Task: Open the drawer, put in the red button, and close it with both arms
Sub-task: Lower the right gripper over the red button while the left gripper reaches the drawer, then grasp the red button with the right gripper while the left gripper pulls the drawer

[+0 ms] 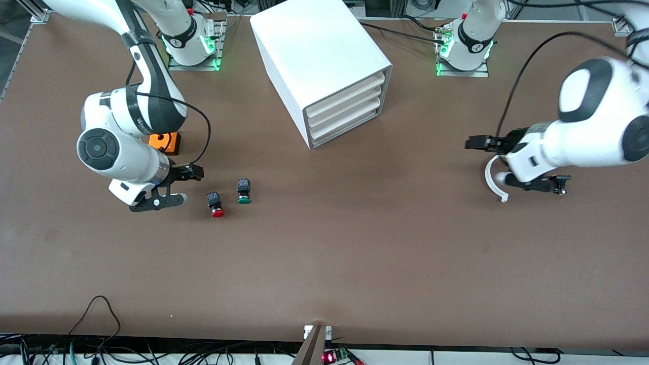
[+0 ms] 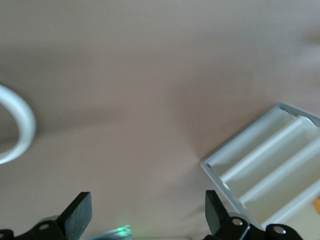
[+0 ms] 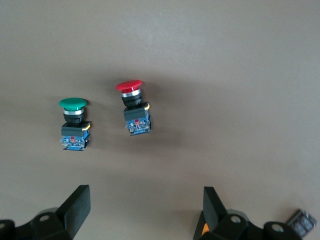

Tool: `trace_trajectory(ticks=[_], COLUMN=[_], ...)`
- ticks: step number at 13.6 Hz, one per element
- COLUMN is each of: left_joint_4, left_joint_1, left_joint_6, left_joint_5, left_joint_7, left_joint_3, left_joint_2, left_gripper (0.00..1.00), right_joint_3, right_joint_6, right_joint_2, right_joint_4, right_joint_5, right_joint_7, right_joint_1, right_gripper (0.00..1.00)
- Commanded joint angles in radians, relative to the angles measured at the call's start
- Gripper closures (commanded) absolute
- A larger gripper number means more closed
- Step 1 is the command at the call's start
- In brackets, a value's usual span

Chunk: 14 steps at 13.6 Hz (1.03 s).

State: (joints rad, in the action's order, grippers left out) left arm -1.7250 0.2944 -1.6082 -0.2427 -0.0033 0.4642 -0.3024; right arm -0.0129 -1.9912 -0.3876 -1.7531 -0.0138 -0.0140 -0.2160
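Observation:
The white cabinet [image 1: 324, 61] stands on the table between the arm bases with all three drawers shut; the middle drawer [image 1: 345, 104] is flush with the others. The cabinet's front also shows in the left wrist view [image 2: 270, 165]. The red button [image 1: 216, 204] lies on its side beside the green button [image 1: 243, 191]; both show in the right wrist view, red [image 3: 133, 107] and green [image 3: 74, 122]. My right gripper [image 1: 175, 187] is open and empty well above the table beside the red button, and shows in its own view [image 3: 145, 205]. My left gripper [image 1: 489, 157] is open and empty over the table at the left arm's end, also in its own view [image 2: 147, 212].
An orange box with a hole [image 1: 165, 142] sits under the right arm's wrist, farther from the front camera than the buttons. A white curved piece [image 1: 494, 178] lies by the left gripper and shows in the left wrist view [image 2: 20, 127].

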Motion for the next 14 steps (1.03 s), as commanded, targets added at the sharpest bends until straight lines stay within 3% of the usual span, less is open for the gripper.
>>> trace_trajectory(ticks=[1,8,10,14], left_joint_4=[-0.091,-0.370,-0.416,-0.453], left_joint_1=[-0.047,-0.170,-0.204,-0.204], left_joint_6=[-0.094,-0.278,-0.318,-0.343], left_joint_5=[-0.163,-0.671,-0.728,-0.730], left_joint_7=[0.087,0.380,0.394,0.394], left_joint_3=[0.001,0.002,0.042,0.097], left_joint_2=[-0.050,-0.152,-0.159,-0.156], left_gripper=[0.00,0.03,0.10,0.28], right_joint_3=[-0.002,-0.025,-0.025,-0.027], right_joint_6=[-0.096,-0.299,-0.346,-0.380], right_joint_2=[-0.022,-0.096,-0.112,-0.154], right_joint_4=[-0.046,-0.117,-0.141,-0.144], right_joint_5=[0.009,0.008,0.009,0.005], right_joint_7=[0.075,0.160,0.163,0.164], right_joint_1=[0.001,0.001,0.004,0.006], right_gripper=[0.00,0.00,0.00,0.00])
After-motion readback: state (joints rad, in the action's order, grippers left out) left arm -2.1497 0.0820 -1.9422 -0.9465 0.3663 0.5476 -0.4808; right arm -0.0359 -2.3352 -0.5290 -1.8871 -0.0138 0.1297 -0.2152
